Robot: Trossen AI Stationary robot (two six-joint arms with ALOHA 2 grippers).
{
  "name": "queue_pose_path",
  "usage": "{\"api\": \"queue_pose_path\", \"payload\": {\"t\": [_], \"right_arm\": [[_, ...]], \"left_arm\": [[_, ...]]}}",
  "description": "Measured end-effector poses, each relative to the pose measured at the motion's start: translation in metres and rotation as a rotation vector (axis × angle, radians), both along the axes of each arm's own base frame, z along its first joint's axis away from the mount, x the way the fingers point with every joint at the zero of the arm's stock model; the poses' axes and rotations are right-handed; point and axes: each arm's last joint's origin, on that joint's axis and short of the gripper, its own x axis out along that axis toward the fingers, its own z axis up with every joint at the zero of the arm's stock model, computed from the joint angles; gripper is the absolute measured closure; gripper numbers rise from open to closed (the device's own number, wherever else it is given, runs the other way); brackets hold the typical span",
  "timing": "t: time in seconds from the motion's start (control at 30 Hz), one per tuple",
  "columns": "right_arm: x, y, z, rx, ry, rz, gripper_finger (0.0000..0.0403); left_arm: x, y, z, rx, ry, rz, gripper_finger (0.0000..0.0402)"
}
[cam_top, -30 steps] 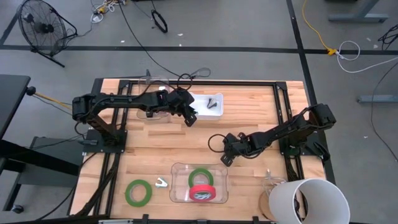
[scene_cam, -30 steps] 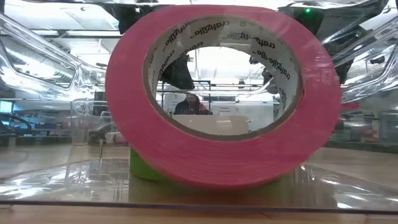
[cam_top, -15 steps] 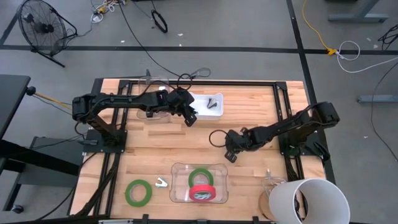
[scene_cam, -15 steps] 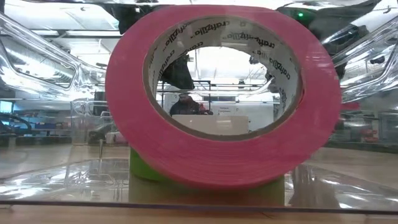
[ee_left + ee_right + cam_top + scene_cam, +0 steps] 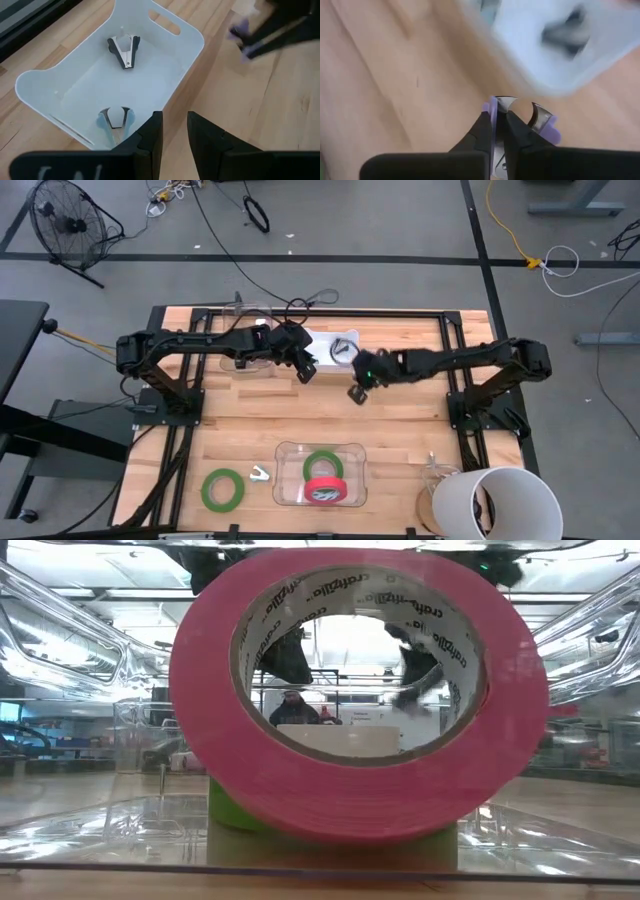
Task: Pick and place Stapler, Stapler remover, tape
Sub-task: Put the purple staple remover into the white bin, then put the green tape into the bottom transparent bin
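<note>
Purple staple remover (image 5: 520,117) sits pinched between the fingers of the right hand (image 5: 499,125), held in the air just beside the white bin (image 5: 322,340), on the side facing the clear tray (image 5: 290,455). In the right wrist view the fingers are pressed together on one thin edge of the remover, with most of its body sticking out to one side. The bin already holds two staple removers, a dark one (image 5: 124,49) toward its far end and a pale blue one (image 5: 116,120) close to the left hand (image 5: 172,131).

The left hand hovers over the bin's near wall with its fingers a little apart and nothing between them. Two of the tape rolls, the red tape (image 5: 322,491) and a green tape (image 5: 322,464), lie in the clear tray; the other green tape (image 5: 223,488) lies on the tabletop (image 5: 400,445) beside that tray, with a small white staple remover (image 5: 260,474) between them.

The grip looks like the main risk: held off-centre by an edge, the remover could twist or slip out during a fast swing and drop short of the bin. The second risk is crowding, since both hands are close together at the same bin and could collide. Releasing too early over the bin's wall could also bounce the remover back onto the tabletop.
</note>
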Motion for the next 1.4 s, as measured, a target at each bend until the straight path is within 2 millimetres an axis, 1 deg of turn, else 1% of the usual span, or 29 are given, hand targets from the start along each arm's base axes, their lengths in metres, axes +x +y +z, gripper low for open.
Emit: {"api": "queue_pose_path", "payload": {"t": [0.13,0.27,0.33,0.4,0.5,0.57,0.77,0.83,1.03,1.13,1.27,1.4], "right_arm": [[0.011,-0.027,0.034,-0.051,-0.089,-0.02,0.0392],[0.015,-0.051,0.066,-0.085,-0.18,-0.061,0.0392],[0.016,-0.06,0.078,-0.092,-0.222,-0.064,0.0392],[0.018,-0.068,0.085,-0.097,-0.256,-0.065,0.0392],[0.019,-0.077,0.086,-0.088,-0.295,-0.081,0.0392],[0.021,-0.081,0.084,-0.08,-0.294,-0.082,0.0392],[0.028,-0.084,0.074,-0.085,-0.269,-0.062,0.0389],[0.029,-0.085,0.072,-0.089,-0.268,-0.059,0.0373],[0.03,-0.085,0.071,-0.093,-0.269,-0.056,0.0309],[0.03,-0.085,0.072,-0.094,-0.27,-0.056,0.0285],[0.03,-0.085,0.072,-0.095,-0.271,-0.056,0.0267],[0.03,-0.085,0.072,-0.095,-0.271,-0.057,0.0263]], "left_arm": [[0.0,0.0,0.0,0.0,-0.001,0.0,0.031],[0.0,0.0,0.001,0.002,-0.007,-0.001,0.031],[0.001,0.0,0.001,0.004,-0.012,0.0,0.031],[0.002,0.0,0.002,0.007,-0.023,-0.001,0.031],[0.003,0.001,0.003,0.011,-0.038,-0.001,0.031],[0.003,0.001,0.003,0.012,-0.041,-0.001,0.031],[0.003,0.001,0.003,0.013,-0.042,-0.002,0.031],[0.003,0.001,0.003,0.014,-0.042,-0.002,0.031],[0.003,0.001,0.003,0.014,-0.042,-0.002,0.031],[0.003,0.001,0.003,0.014,-0.042,-0.002,0.031],[0.003,0.001,0.003,0.014,-0.042,-0.002,0.031],[0.003,0.001,0.003,0.014,-0.042,-0.002,0.031]]}}
